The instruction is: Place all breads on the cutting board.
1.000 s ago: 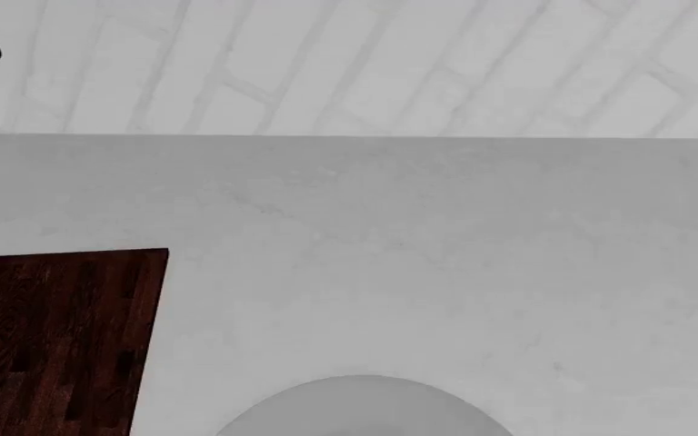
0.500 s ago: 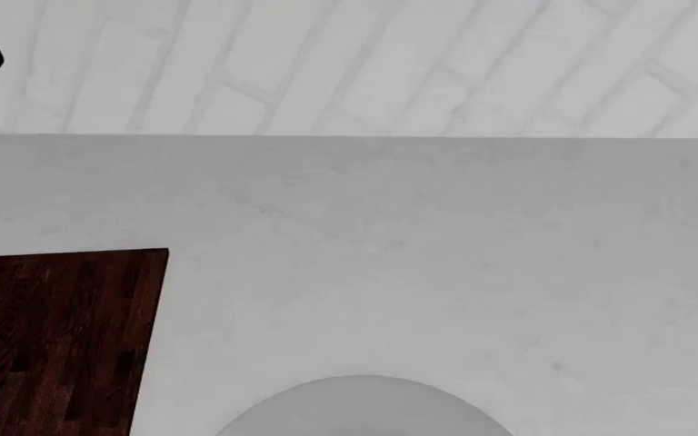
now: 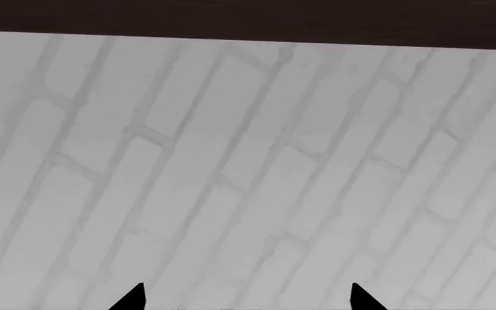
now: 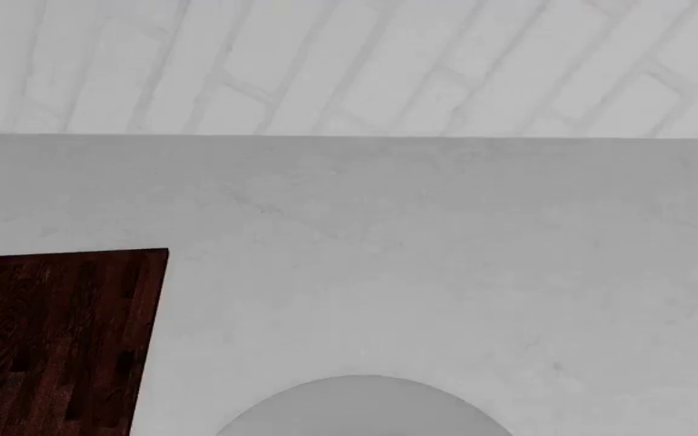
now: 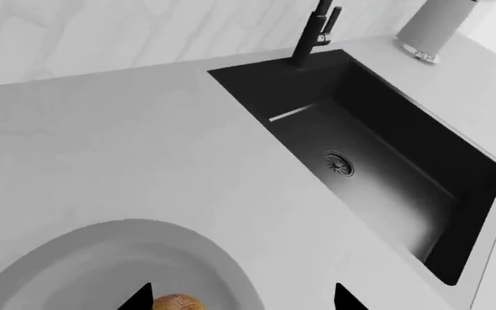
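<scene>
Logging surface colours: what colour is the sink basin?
Black, matching its faucet; the sink shows best in the right wrist view.

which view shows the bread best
The right wrist view, though barely: only a golden-brown sliver of the bread shows at the frame edge, on the grey plate, between the right hand fingertips. The head view shows only the plate's far rim and no bread; the left wrist view shows only brick wall.

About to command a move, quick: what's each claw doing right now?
Left claw: open, empty, facing the brick wall.
Right claw: open, holding nothing, above the bread on the plate.
</scene>
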Robot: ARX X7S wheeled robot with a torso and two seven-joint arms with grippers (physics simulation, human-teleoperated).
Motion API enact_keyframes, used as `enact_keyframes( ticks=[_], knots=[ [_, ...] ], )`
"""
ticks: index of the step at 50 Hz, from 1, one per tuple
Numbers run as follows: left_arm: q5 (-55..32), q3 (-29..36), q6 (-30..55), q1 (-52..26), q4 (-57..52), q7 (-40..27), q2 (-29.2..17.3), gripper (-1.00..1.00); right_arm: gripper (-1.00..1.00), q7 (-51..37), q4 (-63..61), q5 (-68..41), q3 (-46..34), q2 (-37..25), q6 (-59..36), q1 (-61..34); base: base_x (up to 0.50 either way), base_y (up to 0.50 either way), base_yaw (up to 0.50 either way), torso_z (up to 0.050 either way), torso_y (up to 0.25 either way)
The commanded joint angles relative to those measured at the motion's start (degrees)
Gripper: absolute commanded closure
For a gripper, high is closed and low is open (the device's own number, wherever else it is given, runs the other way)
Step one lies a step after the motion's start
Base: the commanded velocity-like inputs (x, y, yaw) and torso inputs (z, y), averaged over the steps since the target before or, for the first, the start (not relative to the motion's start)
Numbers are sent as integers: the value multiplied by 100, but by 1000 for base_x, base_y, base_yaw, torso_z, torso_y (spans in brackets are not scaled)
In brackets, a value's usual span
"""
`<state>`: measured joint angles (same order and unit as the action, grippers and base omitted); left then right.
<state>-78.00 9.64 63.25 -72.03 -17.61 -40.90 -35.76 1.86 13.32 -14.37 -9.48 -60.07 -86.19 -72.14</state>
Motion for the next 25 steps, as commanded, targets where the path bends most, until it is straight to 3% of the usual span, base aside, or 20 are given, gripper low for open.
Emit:
enact_keyframes(
  ticks=[1,17,25],
  knots=[
    [14,-25,-70,96,-22,53,-63,-100,-100,-393,-686,-965,-390,-108,-375,-172,0,0,0,0,0],
    [48,22,-93,49,-5,103,-94,-100,-100,-1050,-522,-1907,40,-133,-178,621,0,0,0,0,0],
    [131,105,-98,-3,46,153,-86,-100,-100,-864,236,-1660,-579,88,262,274,0,0,0,0,0]
  ],
)
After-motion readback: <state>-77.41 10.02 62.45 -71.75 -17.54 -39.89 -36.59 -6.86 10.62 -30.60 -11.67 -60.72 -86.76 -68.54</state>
